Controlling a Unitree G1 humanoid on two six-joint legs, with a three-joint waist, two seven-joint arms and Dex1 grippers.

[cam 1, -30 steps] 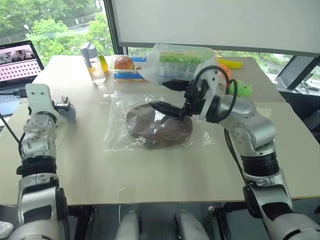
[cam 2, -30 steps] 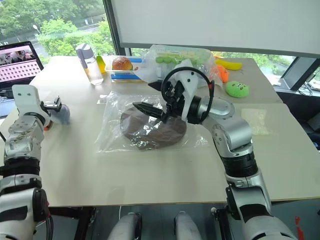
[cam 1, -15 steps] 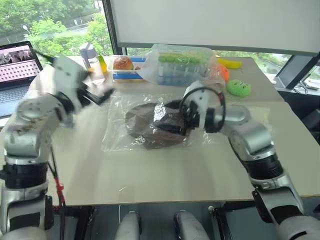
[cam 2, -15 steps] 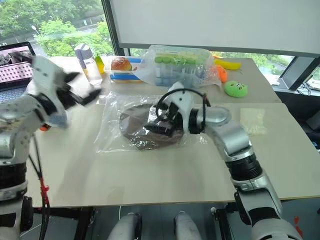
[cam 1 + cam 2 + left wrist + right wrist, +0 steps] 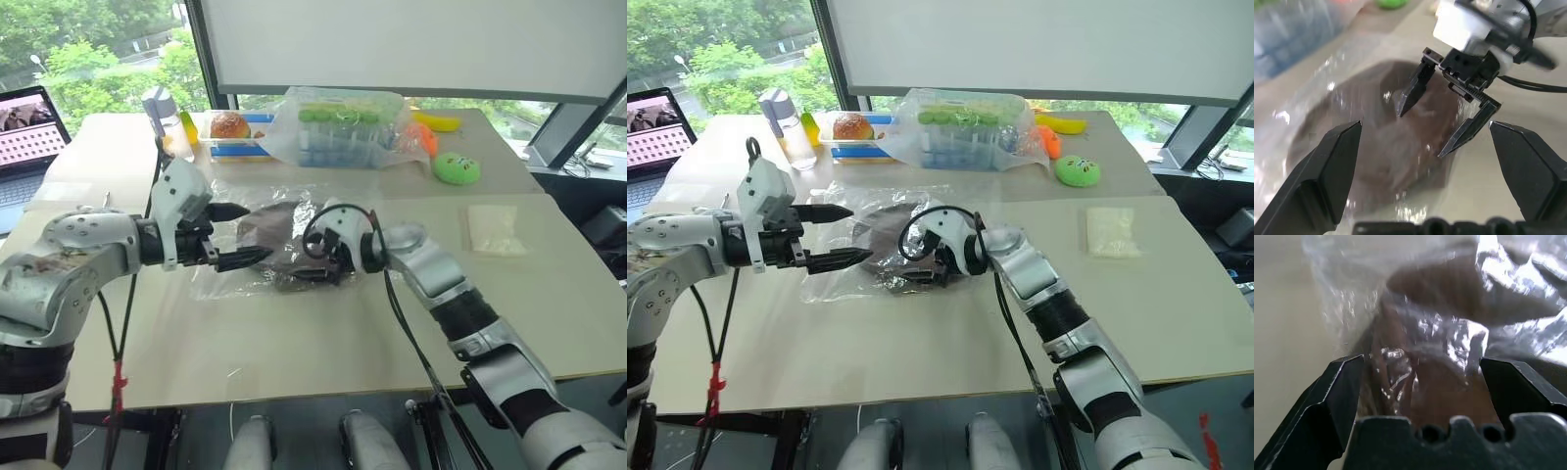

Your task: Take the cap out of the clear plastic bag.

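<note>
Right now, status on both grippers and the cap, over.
Left gripper open beside the clear plastic bag. Right gripper open, down on the bag. Cap inside the bag. Nothing in the way.

Scene is lit brightly by daylight from the windows [image 5: 108, 49] behind the worktop [image 5: 294, 343]; greenery outside is slightly washed out. Soft, weak shadows are cast twd. the camera under the arms. Glare is seen on the clear plastic bag [image 5: 833, 279], w/ white specular spots in both wrist views. Left wrist view is blurred in the background and foreground; the bag is smeared. Right wrist view is soft throughout, v. close range. Head views are sharp, w/ mild bending at the edges.
</note>
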